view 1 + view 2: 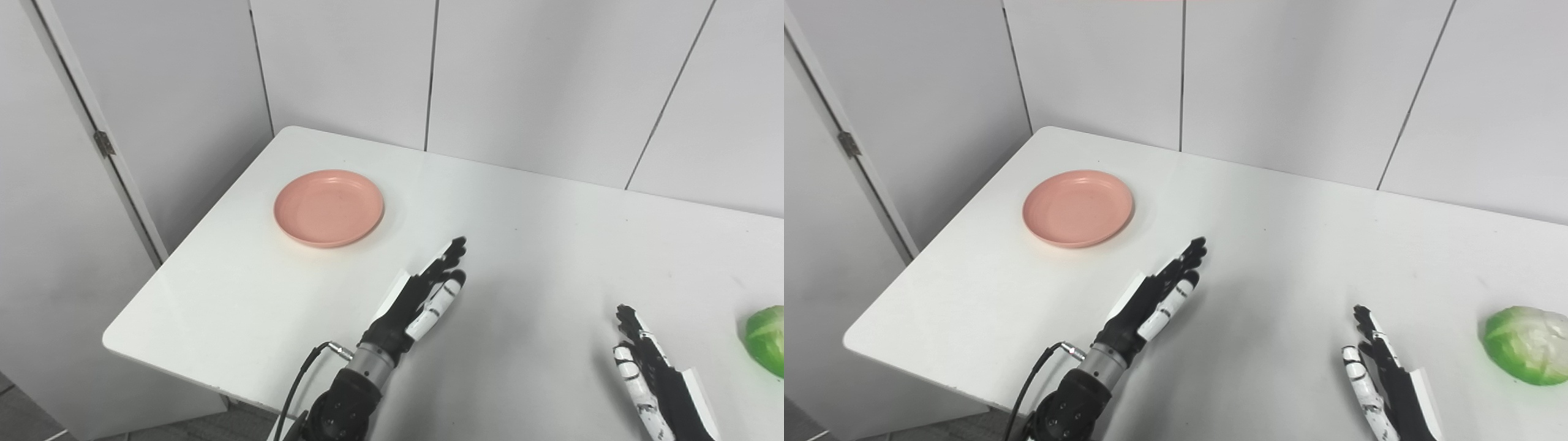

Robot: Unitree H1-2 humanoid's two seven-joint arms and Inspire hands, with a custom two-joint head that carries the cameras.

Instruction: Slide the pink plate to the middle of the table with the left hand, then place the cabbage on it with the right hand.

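An empty pink plate point(329, 208) sits on the white table point(527, 245) at its far left. My left hand point(425, 294) hovers over the table to the plate's right and nearer to me, fingers straight and held together, holding nothing, well apart from the plate. A green cabbage point(1527, 344) lies at the right side of the table; the left eye view cuts it off at the picture's edge. My right hand point(1381, 376) is low at the front, left of the cabbage, fingers extended and holding nothing.
The table's left edge point(202, 226) and front-left corner point(116, 337) drop off to the floor. White wall panels point(520, 73) stand right behind the table. A grey door with a hinge point(104, 144) is on the left.
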